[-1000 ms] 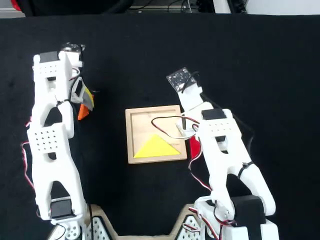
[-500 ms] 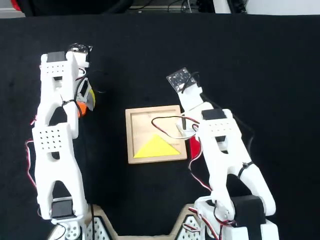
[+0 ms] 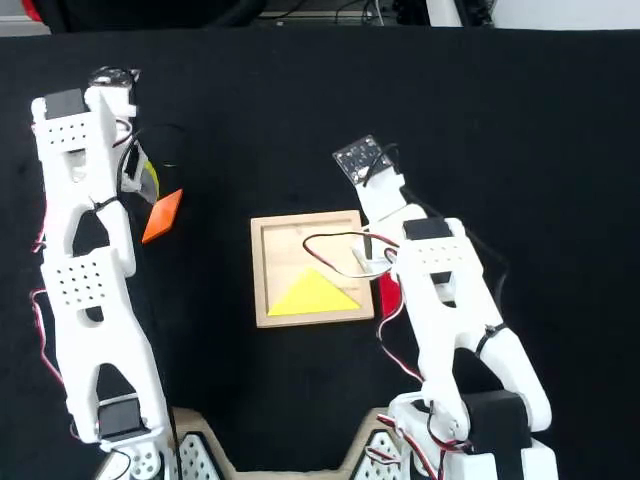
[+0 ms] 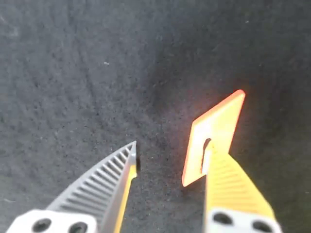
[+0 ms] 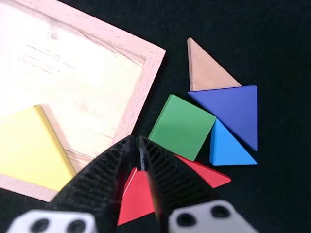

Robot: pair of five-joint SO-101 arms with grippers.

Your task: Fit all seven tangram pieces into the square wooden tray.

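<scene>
The square wooden tray [image 3: 262, 270] lies mid-desk on the black cloth of the desk [image 3: 500, 120]. It holds one piece, a large yellow triangle [image 3: 312, 293], set against its near rim.

The left arm [image 3: 90, 260] stands well left of the tray. The left jaws are spread wide over the cloth and grip nothing. An orange parallelogram [image 4: 216, 128] lies flat by the tip of one jaw, which overlaps the piece's edge in the left wrist view.

The right arm [image 3: 440, 290] leans over the tray's right side. The right jaws are pressed together with nothing between them, and they hang just outside the tray's rim above a red triangle [image 5: 138, 196].

The other pieces cluster there on the cloth:
- a green square [image 5: 182, 127] just beside the rim
- a plain wooden triangle [image 5: 206, 73]
- a dark blue triangle [image 5: 231, 111]
- a small light blue triangle [image 5: 228, 148], touching the dark blue triangle
</scene>
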